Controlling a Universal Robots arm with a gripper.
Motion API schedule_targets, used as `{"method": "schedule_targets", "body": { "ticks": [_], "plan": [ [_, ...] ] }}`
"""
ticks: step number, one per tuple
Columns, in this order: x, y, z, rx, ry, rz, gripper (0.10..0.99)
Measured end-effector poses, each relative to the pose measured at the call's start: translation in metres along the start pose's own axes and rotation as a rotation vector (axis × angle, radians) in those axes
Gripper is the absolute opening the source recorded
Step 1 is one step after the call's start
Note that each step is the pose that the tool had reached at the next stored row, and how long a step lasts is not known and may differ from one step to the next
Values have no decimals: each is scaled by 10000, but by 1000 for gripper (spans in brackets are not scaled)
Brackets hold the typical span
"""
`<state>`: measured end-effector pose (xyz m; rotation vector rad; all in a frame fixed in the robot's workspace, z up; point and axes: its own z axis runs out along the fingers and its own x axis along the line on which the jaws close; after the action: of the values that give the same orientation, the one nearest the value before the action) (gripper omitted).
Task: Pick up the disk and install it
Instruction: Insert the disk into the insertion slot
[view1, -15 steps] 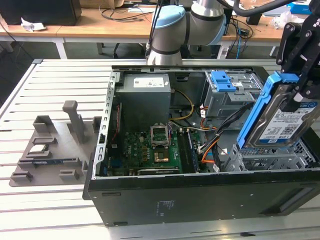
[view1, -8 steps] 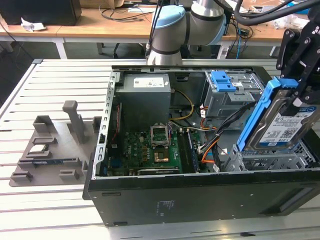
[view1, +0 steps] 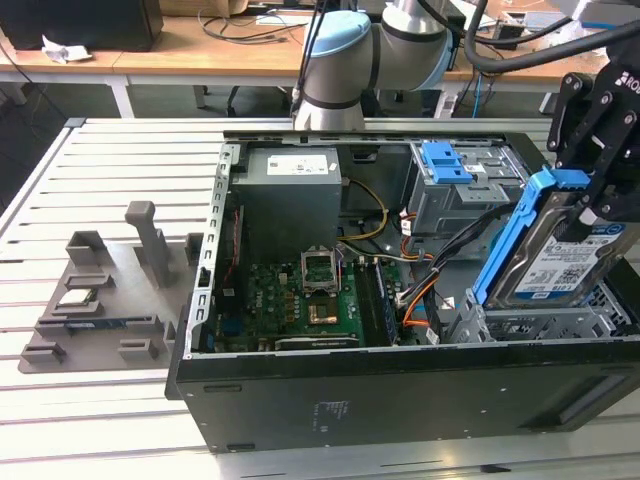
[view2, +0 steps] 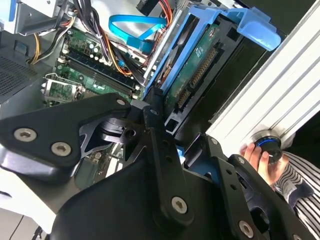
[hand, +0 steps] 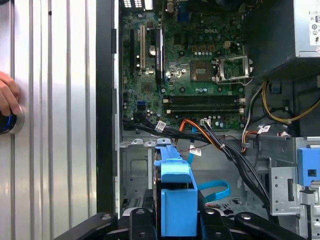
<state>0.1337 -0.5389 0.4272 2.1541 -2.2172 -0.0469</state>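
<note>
The disk (view1: 565, 262) is a silver hard drive with a white-and-blue label in a blue plastic carrier. It stands tilted at the exterior view's right, its lower end down in the grey metal drive cage (view1: 540, 322) of the open computer case. My black gripper (view1: 585, 195) is shut on the carrier's upper end. In the second wrist view the disk (view2: 194, 70) shows its green circuit side beyond my gripper (view2: 172, 142). In the first wrist view the blue carrier of the disk (hand: 175, 192) sits between my fingers (hand: 139, 220).
The black case (view1: 330, 400) lies open on a slatted metal table. Inside are a grey power-supply box (view1: 290, 190), the motherboard (view1: 310, 295), orange and black cables (view1: 425, 285) and a bare blue latch piece (view1: 445, 160). A grey fixture tray (view1: 100, 290) lies at the exterior view's left. A person's hand (view2: 257, 152) rests on a knob.
</note>
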Motion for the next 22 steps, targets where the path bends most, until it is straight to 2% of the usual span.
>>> {"method": "schedule_targets", "body": {
  "ticks": [16,22],
  "plan": [
    [-6,-22,390,-25,2,-1,365],
    [-7,-26,451,-26,2,-1,365]
  ]
}}
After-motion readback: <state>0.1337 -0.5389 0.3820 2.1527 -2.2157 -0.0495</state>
